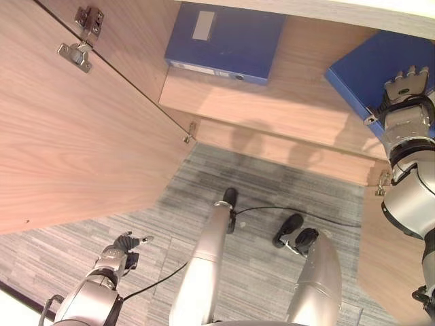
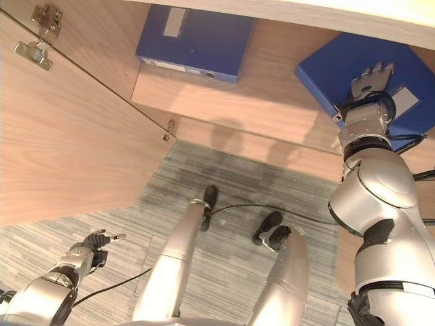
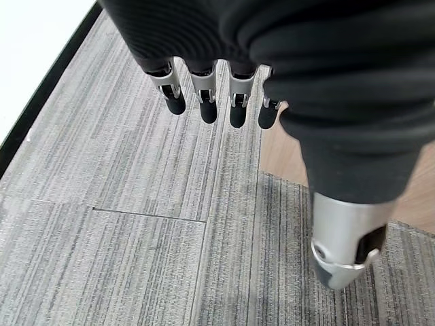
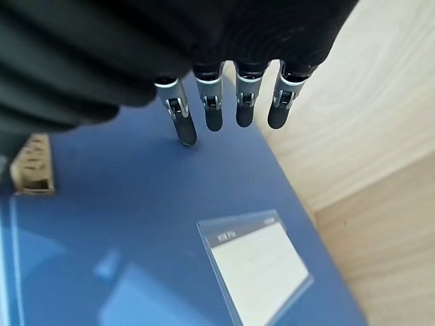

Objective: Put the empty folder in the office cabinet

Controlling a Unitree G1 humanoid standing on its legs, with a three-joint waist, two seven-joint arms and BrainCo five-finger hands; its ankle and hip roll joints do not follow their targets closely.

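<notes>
The right hand's [image 2: 370, 81] fingers [image 4: 214, 112] were straight and laid flat on the face of the blue folder [image 2: 340, 68], not curled round it; I took that for a push, sliding it deeper onto the cabinet shelf [image 2: 272, 102]. The folder lay on the right side of the shelf, turned at an angle, one corner toward the shelf's front lip, its pale label pocket [image 4: 262, 261] just behind the fingertips. Whether it sat fully on the shelf I could not tell.

Well apart on the left, a second blue folder [image 1: 224, 41] lay flat against the back, and bare wood ran between the two, so there was room to square the first one up. The open cabinet door [image 1: 75, 136] stood out on the left, its hinges [image 1: 81, 41] showing, clear of the working arm.

The left hand [image 1: 126, 248] hung low over the grey carpet [image 3: 136, 204], fingers loosely extended and empty.
</notes>
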